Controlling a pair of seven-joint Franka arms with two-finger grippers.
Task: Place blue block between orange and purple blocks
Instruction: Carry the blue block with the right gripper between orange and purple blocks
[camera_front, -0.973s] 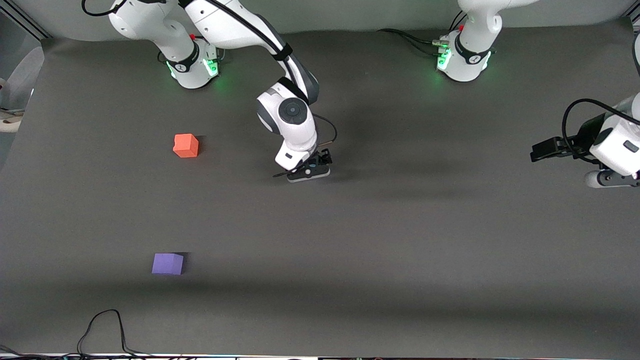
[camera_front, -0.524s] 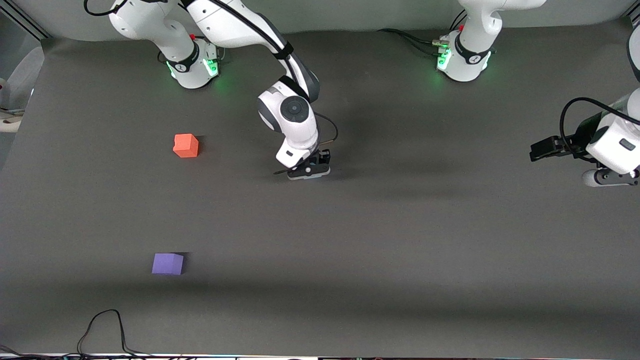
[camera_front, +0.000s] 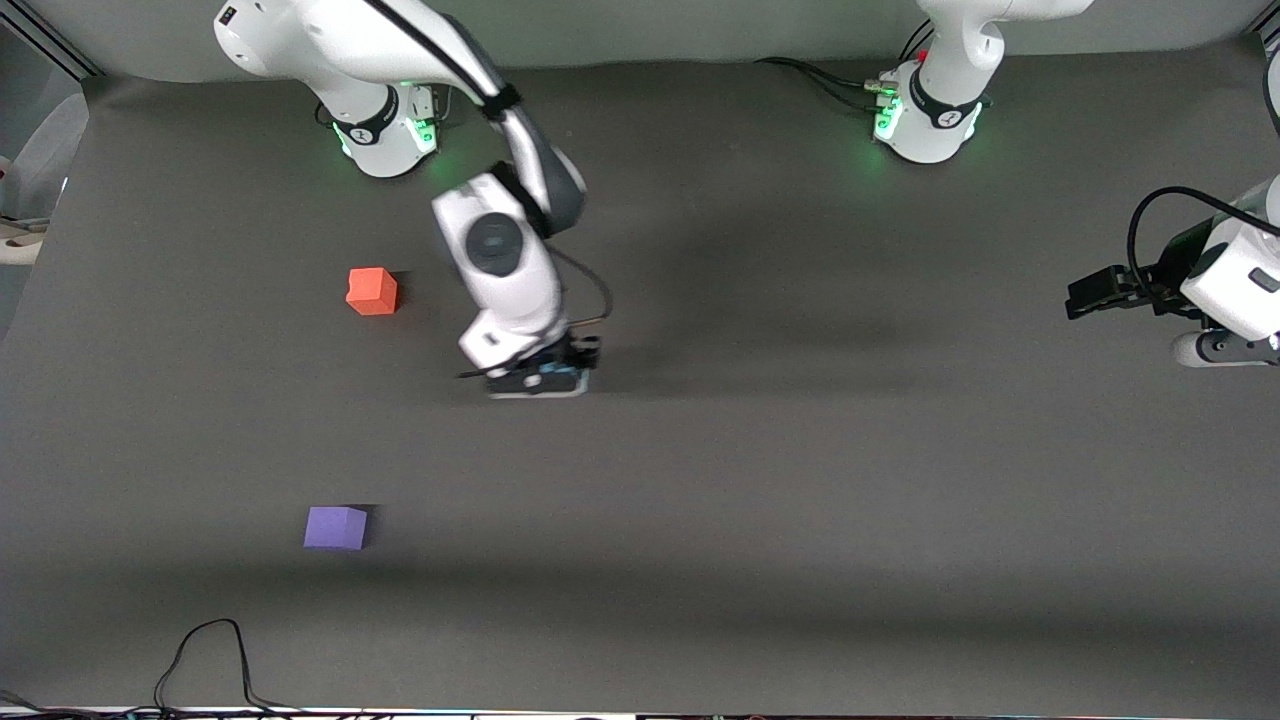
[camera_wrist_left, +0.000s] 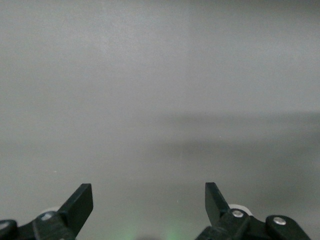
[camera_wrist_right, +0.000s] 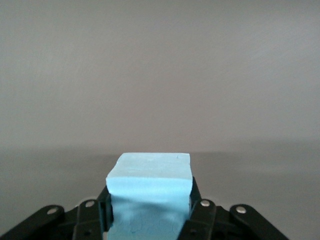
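Observation:
My right gripper (camera_front: 540, 380) is shut on the sky-blue block (camera_wrist_right: 150, 195) and holds it above the grey mat in the middle of the table. In the front view only a sliver of the blue block (camera_front: 547, 381) shows between the fingers. The orange-red block (camera_front: 372, 291) sits on the mat toward the right arm's end. The violet-purple block (camera_front: 336, 527) sits nearer to the front camera than the orange one. My left gripper (camera_wrist_left: 149, 200) is open and empty, up in the air at the left arm's end of the table (camera_front: 1085, 292).
A black cable (camera_front: 205, 660) loops on the mat at the front edge, nearer to the camera than the purple block. Both arm bases (camera_front: 385, 130) stand along the back edge. The grey mat (camera_front: 800, 500) covers the table.
My right gripper has moved with the blue block toward the right arm's end and a little nearer to the front camera. The left arm has barely shifted.

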